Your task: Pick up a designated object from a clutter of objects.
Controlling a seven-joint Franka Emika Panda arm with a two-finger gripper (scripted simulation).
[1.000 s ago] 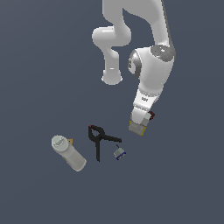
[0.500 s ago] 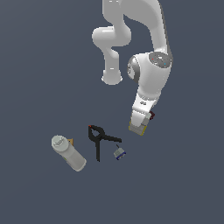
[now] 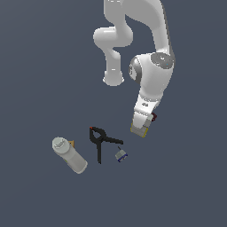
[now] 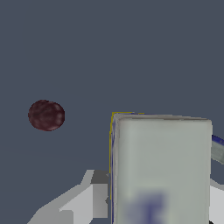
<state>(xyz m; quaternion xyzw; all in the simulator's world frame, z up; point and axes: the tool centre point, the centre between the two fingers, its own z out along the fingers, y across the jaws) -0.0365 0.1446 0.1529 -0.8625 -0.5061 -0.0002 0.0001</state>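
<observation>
Your gripper (image 3: 141,129) sits right at the carton box (image 4: 162,168), one grey finger (image 4: 94,197) showing beside the box's edge; you cannot tell whether it is clamped or merely straddling. The box shows a white face, yellow edges and blurred bluish-purple print. A dark red lump (image 4: 46,115) lies near the gripper. Farther out sit a black spring clamp (image 3: 101,141), a tiny blue-grey item (image 3: 121,155) and, beyond the clamp, a pale grey bottle (image 3: 70,155).

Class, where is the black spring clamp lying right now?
In the exterior view the black spring clamp lies between the pale grey cylindrical bottle on the view's left and the tiny blue-grey item on its right.
</observation>
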